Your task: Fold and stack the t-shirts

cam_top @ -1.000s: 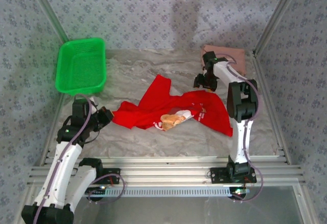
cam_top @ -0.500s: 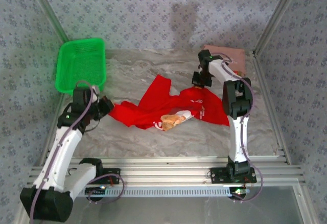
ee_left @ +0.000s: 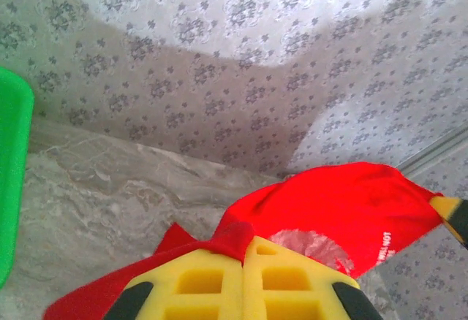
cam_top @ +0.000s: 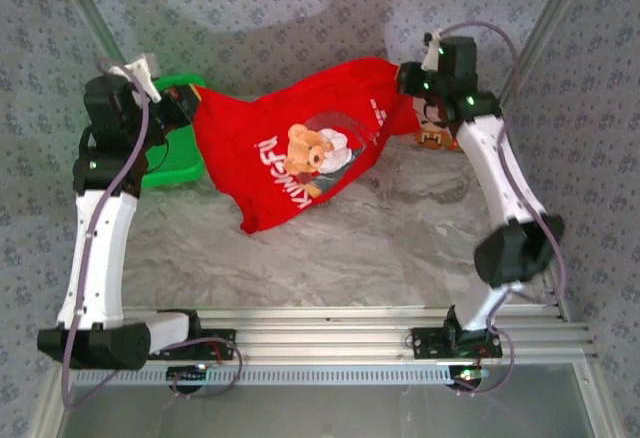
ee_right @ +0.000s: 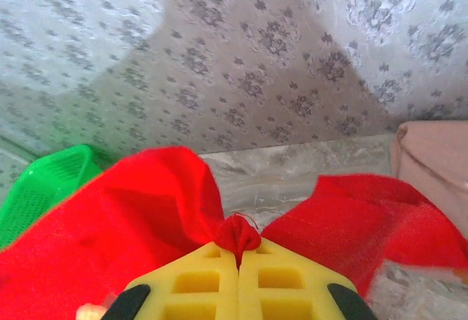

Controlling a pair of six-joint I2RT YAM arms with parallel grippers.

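End effectors point(ee_left: 243, 245) point(ee_right: 238, 253), both pinching red t-shirt point(cam_top: 240, 128)

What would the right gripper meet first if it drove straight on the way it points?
Beyond the red t-shirt pinched in the right gripper, probably the far strip of the table or the patterned back wall; depth is unclear.

Both arms are reaching up high and spreading wide apart. The left gripper point(cam_top: 188, 108) and right gripper point(cam_top: 407, 78) are both squeezing tight, yellow pads point(ee_left: 197, 283) pressing together, each pinching the red shirt point(cam_top: 290, 148).
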